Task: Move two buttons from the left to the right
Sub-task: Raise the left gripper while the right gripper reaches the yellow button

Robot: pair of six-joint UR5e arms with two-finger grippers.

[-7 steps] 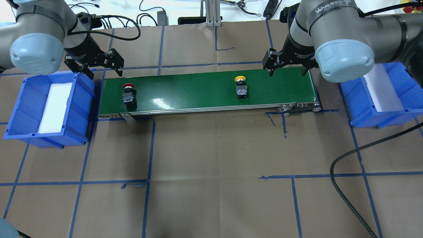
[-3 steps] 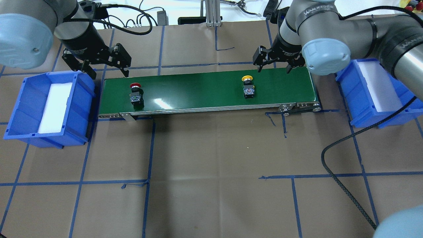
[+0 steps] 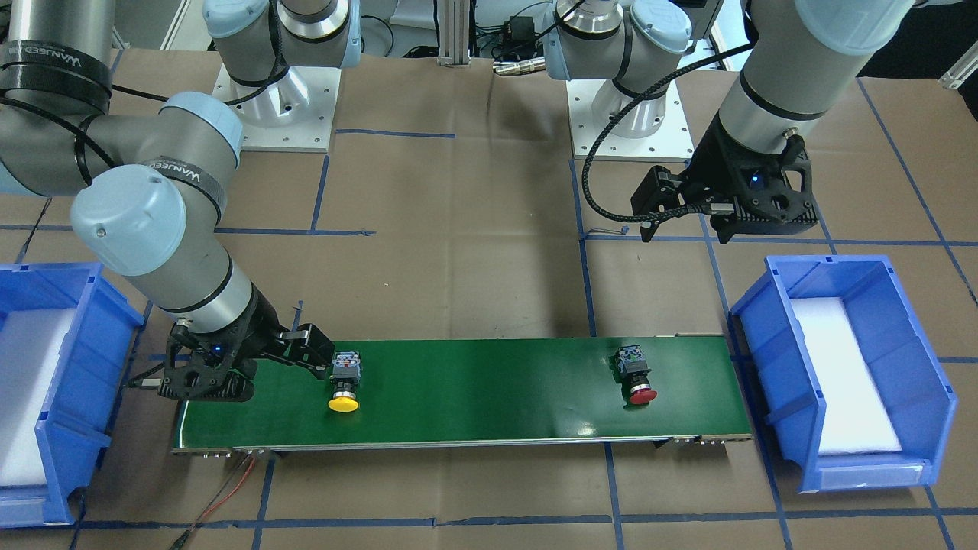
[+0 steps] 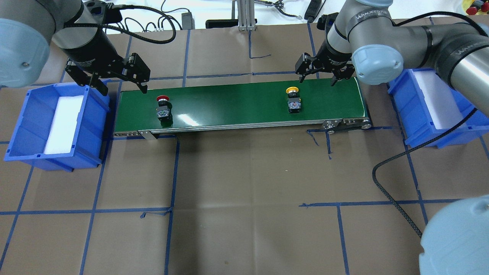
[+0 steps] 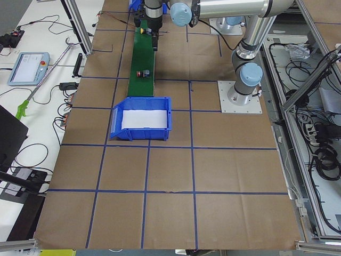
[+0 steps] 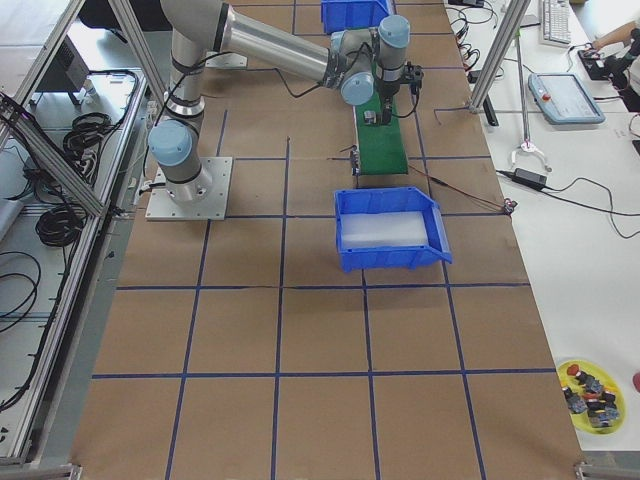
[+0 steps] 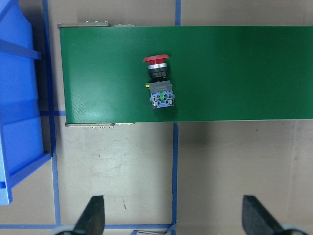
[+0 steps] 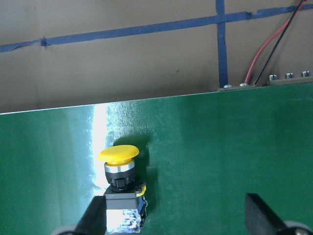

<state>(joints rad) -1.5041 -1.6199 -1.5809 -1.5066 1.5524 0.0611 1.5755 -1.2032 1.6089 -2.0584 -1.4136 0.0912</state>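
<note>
The red-capped button [image 4: 163,107] lies on the green conveyor belt [image 4: 237,103] near its left end. It also shows in the left wrist view [image 7: 159,84] and the front view [image 3: 636,374]. The yellow-capped button [image 4: 293,101] lies right of the belt's middle and shows in the right wrist view [image 8: 120,181] and front view [image 3: 345,382]. My left gripper [image 4: 124,88] is open and empty, raised beyond the belt's left end. My right gripper [image 4: 318,80] is open and empty over the belt's far edge, just right of the yellow button.
A blue bin [image 4: 23,126] with white foam stands left of the belt. A second blue bin [image 4: 412,114] with foam stands right of it. A black cable [image 4: 389,183] loops over the brown paper at the front right.
Both buttons have moved rightward along the belt. My right gripper shifted a little left toward the yellow button. My left gripper rose slightly and stays open.
</note>
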